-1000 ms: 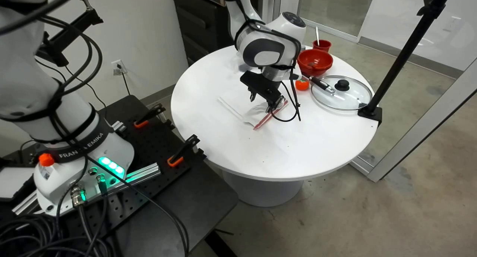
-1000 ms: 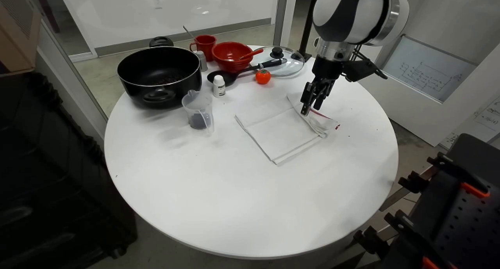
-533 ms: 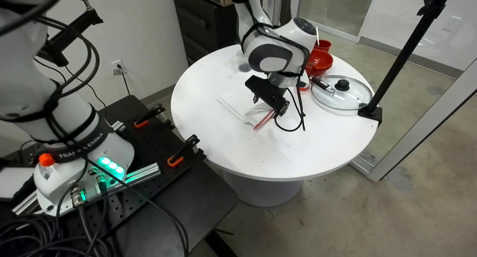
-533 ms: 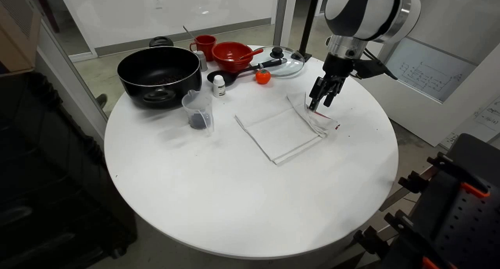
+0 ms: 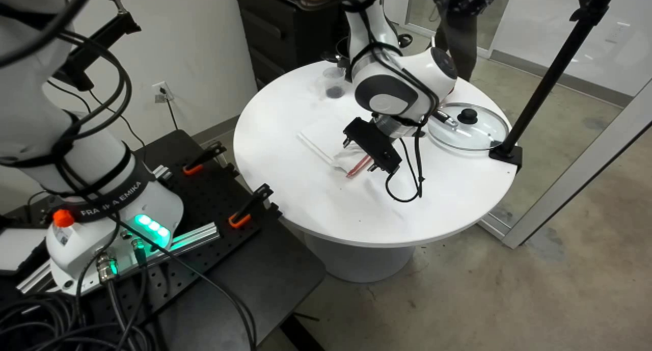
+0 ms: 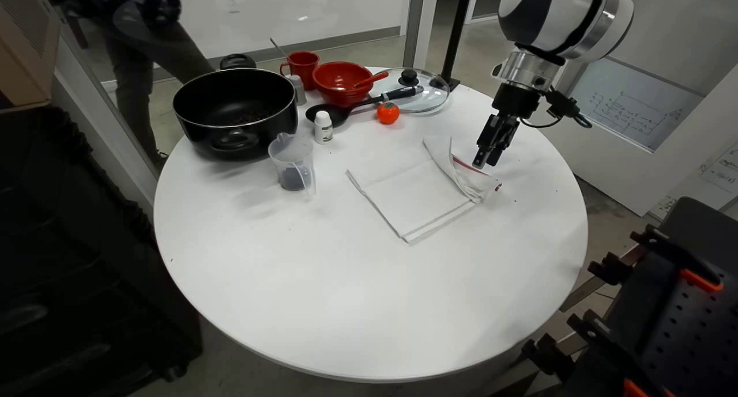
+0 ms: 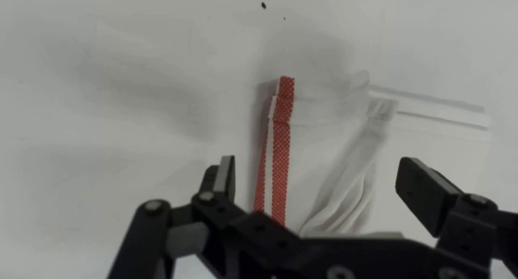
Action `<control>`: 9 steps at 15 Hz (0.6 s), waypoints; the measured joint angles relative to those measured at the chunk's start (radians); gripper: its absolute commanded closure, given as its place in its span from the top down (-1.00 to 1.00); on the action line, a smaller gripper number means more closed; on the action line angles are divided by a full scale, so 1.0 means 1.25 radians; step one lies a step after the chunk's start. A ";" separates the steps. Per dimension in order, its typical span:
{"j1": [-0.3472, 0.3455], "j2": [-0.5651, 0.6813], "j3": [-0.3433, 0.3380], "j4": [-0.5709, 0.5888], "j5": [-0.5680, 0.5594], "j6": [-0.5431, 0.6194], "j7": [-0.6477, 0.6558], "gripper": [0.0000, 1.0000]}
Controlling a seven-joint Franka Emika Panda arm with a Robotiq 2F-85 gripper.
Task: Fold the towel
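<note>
Above the red-striped white towel (image 7: 352,149), the jaws stand spread wide apart.

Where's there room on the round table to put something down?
There's a big bare patch of table between the towel, the jug and the edge. Another lies between the towel's red stripe and the edge, but the gripper hangs close. It's crowded around the pot, mug, bowl, lid and tomato.

the towel (image 6: 420,191) is matt woven cloth on a smooth tabletop (image 6: 300,305). near the towel sit a glossy tomato (image 6: 388,113) and a clear, plastic-looking measuring cup (image 6: 292,157); farther from it, a glossy bowl (image 6: 341,96) and a smooth pot (image 6: 199,134), its rim shiny like metal.
</note>
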 measured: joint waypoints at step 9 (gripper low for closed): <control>-0.034 0.054 0.000 0.062 0.112 -0.082 -0.162 -0.30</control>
